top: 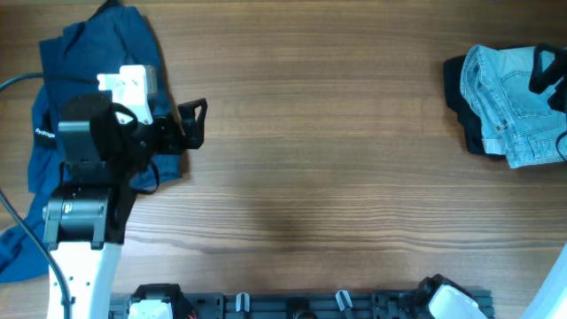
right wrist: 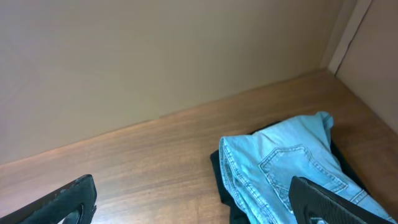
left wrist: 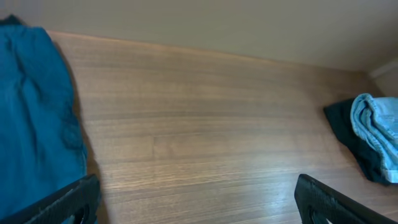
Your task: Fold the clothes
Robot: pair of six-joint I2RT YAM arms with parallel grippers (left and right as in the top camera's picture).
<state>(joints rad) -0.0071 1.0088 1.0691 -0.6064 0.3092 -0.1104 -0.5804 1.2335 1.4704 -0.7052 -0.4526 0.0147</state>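
One scrap of writing is all we find: small white print on the left edge of the dark navy garments, too small for us to read. They lie bunched at the table's left end.

We see the left gripper at the right edge of that navy pile with its fingers spread wide. Only bare wood and a strip of blue cloth show between them, and nothing is held.

The light denim shorts lie crumpled at the far right of the table, on top of a black garment that shows at their left side. The right gripper is near them, also spread wide and holding nothing. No finger touches the denim.
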